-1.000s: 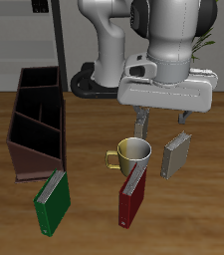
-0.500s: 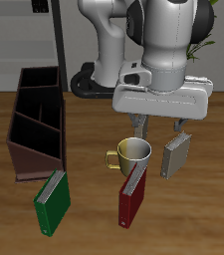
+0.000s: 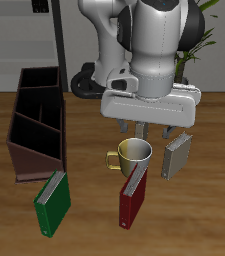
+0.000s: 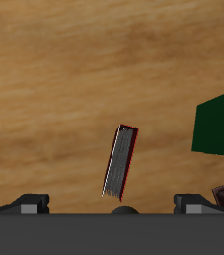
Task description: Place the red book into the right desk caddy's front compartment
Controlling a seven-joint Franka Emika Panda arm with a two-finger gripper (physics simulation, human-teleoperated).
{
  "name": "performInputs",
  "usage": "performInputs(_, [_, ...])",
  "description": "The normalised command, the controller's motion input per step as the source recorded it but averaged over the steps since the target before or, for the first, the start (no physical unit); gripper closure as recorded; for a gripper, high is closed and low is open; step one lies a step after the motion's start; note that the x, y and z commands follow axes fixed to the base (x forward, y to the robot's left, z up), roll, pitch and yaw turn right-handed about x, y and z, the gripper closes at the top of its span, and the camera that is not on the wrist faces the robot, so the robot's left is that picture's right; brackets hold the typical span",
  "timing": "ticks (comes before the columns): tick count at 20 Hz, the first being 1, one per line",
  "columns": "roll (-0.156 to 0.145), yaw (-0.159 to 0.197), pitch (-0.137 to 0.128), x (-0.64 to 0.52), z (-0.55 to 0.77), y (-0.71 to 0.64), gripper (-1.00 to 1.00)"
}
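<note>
The gripper (image 3: 150, 131) has slid toward nine o'clock and dipped, now above the mug (image 3: 132, 155), closing on the red book (image 3: 133, 197), which stands untouched on the worktop (image 3: 209, 220) at the mug's six o'clock. Jaws spread wide, holding nothing; the right desk caddy (image 3: 36, 120) waits at nine o'clock.

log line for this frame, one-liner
phase: approach | end effector: above mug, holding nothing | red book: upright on table, ungrasped | right desk caddy: front compartment has no book
</note>
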Motion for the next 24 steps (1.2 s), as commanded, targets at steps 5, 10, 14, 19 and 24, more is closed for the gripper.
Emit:
performInputs(5, [0.05, -0.026, 0.009, 0.12, -0.1, -0.05, -1.0])
performInputs(10, [0.01, -0.012, 0.013, 0.18, -0.12, -0.14, -1.0])
performInputs(14, [0.02, -0.019, -0.005, 0.13, -0.17, -0.04, -1.0])
performInputs(19, [0.003, 0.0, 0.008, 0.12, -0.18, -0.03, -1.0])
performInputs(24, [0.001, -0.01, 0.034, 0.14, -0.33, -0.01, -1.0])
